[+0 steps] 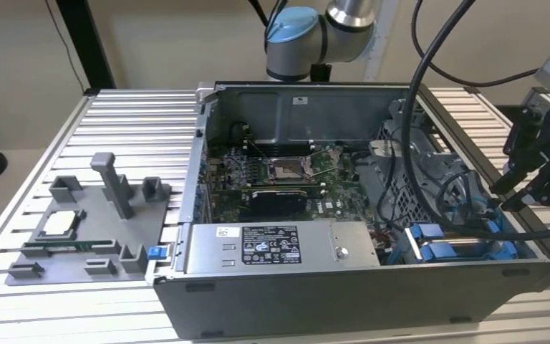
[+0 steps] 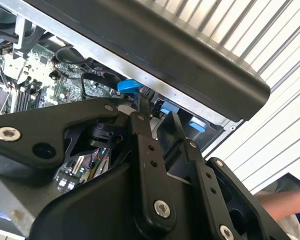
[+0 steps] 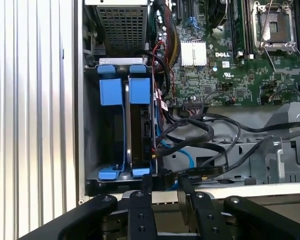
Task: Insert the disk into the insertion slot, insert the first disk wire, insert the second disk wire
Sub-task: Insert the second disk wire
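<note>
Grey metal computer case [image 1: 351, 304] holds the blue-railed rectangular insertion slot [image 1: 452, 251] at the exterior view's right, close to the black end effector [image 1: 523, 195]. In the first wrist view the flat silver blue-framed disk [image 3: 140, 131] stands edge-on in that slot, long axis toward the end effector, whose fingers are slightly parted and empty. The second wrist view shows that same narrow gap.

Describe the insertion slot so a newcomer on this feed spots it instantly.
Start at the open grey computer case and find the grey box with the white-black sticker. To the exterior view's right of that box, in the case's corner, is the insertion slot. Bright blue plastic rails set it apart from the grey metal around it.
</note>
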You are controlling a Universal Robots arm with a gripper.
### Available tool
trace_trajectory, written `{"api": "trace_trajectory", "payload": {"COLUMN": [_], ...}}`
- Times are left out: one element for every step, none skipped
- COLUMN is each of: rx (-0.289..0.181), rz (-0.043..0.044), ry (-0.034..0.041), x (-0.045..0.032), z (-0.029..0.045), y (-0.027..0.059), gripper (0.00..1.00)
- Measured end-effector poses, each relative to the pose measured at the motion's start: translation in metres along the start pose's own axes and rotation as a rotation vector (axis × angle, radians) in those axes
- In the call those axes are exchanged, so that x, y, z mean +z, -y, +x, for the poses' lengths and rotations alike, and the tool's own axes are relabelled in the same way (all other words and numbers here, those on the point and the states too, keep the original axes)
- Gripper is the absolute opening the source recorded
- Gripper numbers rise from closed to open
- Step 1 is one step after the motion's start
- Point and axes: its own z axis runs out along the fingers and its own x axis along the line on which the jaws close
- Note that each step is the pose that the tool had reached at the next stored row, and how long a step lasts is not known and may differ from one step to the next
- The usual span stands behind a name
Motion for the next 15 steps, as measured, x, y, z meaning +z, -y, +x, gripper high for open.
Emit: {"api": "trace_trajectory", "payload": {"rx": [0.000,0.000,0.000,0.000,0.000,0.000,0.001,0.001,0.001,0.001,0.002,0.002,0.002,0.002,0.002], "rz": [0.0000,0.0000,0.0000,0.0000,-0.0003,-0.0006,-0.0007,-0.0009,-0.0009,-0.0009,-0.0008,-0.0008,-0.0009,-0.0009,-0.0009], "ry": [0.0001,0.0001,0.0002,0.0002,-0.0001,-0.0018,-0.0034,-0.0048,-0.0066,-0.0086,-0.0118,-0.0122,-0.0123,-0.0122,-0.0122], "x": [0.0001,0.0001,0.0002,0.0003,0.0008,0.0011,0.0014,0.0018,0.0022,0.0027,0.0037,0.0040,0.0041,0.0042,0.0043], "z": [0.0000,0.0000,0.0000,0.0000,0.0000,0.0000,0.0001,0.0001,0.0002,0.0002,0.0002,0.0002,-0.0001,-0.0005,-0.0009], "y": [0.0000,0.0000,0.0000,0.0000,0.0001,0.0001,0.0002,0.0003,0.0003,0.0004,0.0006,0.0006,0.0006,0.0006,0.0005], "gripper": [1.00,1.00,1.00,1.00,1.00,1.00,1.00,1.00,1.00,1.00,1.00,1.00,1.00,1.00,1.00]}}
